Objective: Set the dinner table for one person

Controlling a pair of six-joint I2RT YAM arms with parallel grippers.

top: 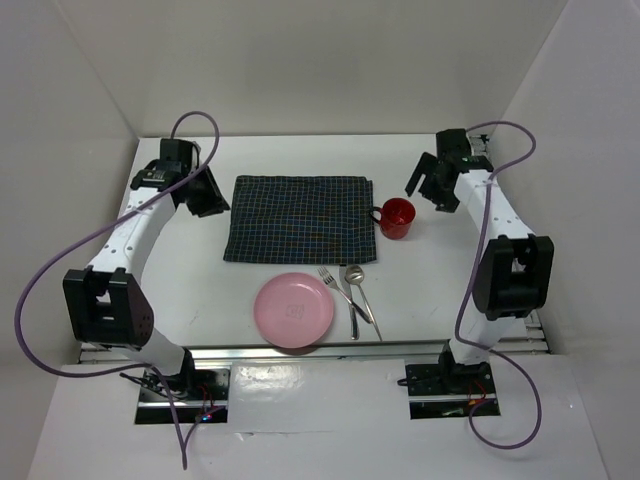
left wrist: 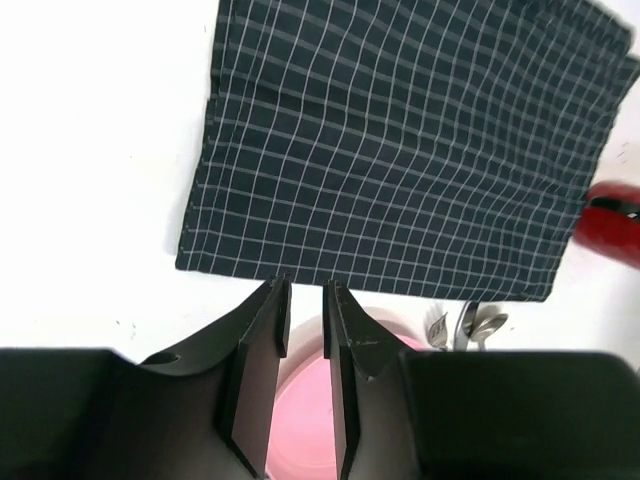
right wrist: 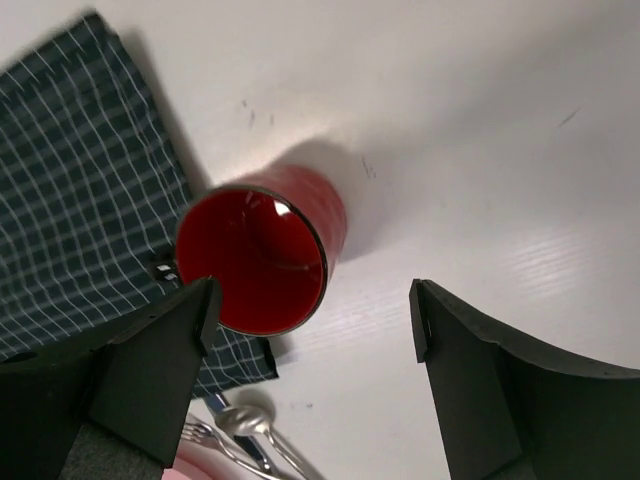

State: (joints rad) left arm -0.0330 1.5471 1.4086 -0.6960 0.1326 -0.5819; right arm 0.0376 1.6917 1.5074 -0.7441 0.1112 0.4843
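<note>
Two wrist views alone show it: left end effector (left wrist: 306,288) barely parted (at the placemat (left wrist: 400,150) edge), right end effector (right wrist: 314,305) spread wide by the red mug (right wrist: 262,262), both empty.

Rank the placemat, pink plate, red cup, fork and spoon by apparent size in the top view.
1. placemat
2. pink plate
3. red cup
The fork and spoon look alike. Both are longer but much thinner than the cup, so I leave them unranked.
</note>
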